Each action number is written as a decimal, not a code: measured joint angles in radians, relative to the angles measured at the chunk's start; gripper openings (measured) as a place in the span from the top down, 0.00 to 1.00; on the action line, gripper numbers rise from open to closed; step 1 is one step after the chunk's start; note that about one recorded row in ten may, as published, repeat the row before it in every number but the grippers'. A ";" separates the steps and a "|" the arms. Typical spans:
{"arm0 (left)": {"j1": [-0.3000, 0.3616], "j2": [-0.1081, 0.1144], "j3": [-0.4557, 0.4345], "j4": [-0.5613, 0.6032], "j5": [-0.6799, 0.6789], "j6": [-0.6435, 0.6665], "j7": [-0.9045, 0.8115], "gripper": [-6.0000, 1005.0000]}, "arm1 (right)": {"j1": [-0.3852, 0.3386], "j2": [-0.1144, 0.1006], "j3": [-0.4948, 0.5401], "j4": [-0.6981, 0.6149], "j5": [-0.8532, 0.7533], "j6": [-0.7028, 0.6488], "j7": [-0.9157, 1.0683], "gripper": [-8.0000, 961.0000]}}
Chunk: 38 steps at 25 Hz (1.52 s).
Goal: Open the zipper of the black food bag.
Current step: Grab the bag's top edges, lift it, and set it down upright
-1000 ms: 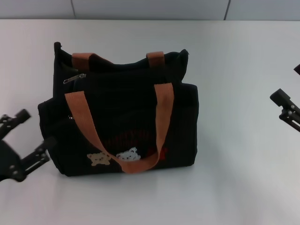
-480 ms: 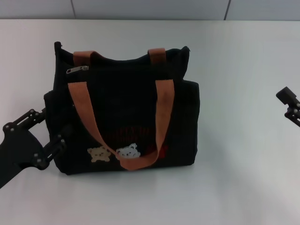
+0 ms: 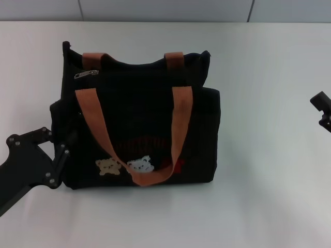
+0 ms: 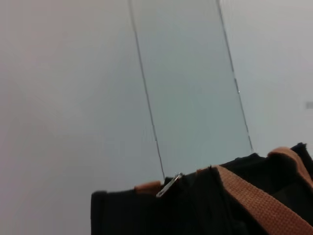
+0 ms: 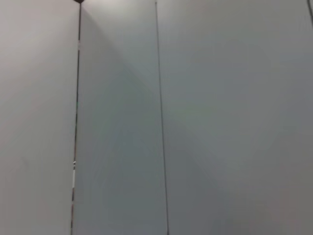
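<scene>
Black fabric is what the whole job is about: the black food bag [image 3: 139, 121] is stood upright on the white worktop [image 3: 269, 155], front pocket facing the camera, so the top rim is left reachable from above. The left claw [image 3: 58, 150] is pressed up against the bag's lower side, fingers closing with the bag's corner just at them, probably so the bag gets braced and doesn't slide when the pull is tugged. Up and across from that claw, the zipper [image 3: 86, 74] and its silver tab are seen at the near end of the rim, looking shut. The right claw [image 3: 324, 109] is parked well away at the edge; it's wide open.
</scene>
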 joint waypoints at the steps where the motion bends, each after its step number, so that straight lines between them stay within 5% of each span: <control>1: -0.004 -0.001 -0.003 -0.013 0.000 0.018 0.074 0.73 | 0.001 0.000 0.006 0.008 0.003 0.001 0.000 0.13; 6: -0.037 -0.002 -0.030 -0.043 0.000 0.078 0.208 0.84 | 0.035 0.001 0.061 0.074 0.013 -0.002 -0.002 0.13; 10: -0.096 0.000 -0.041 -0.032 -0.001 0.101 0.214 0.90 | 0.141 0.002 0.082 0.159 0.049 -0.002 -0.004 0.13; 17: -0.146 0.001 -0.038 -0.021 0.003 0.106 0.240 0.90 | 0.318 0.004 0.053 0.250 0.027 0.163 -0.101 0.13; 20: -0.163 0.001 -0.037 -0.008 0.001 0.112 0.242 0.90 | 0.339 0.005 0.020 0.267 -0.003 0.214 -0.122 0.13; 32: -0.261 -0.006 0.021 -0.009 0.010 0.138 0.288 0.90 | 0.203 0.002 -0.021 0.266 -0.222 0.341 -0.140 0.13; 38: -0.286 -0.007 0.086 -0.053 0.009 0.161 0.370 0.90 | 0.214 0.004 -0.022 0.286 -0.237 0.419 -0.136 0.13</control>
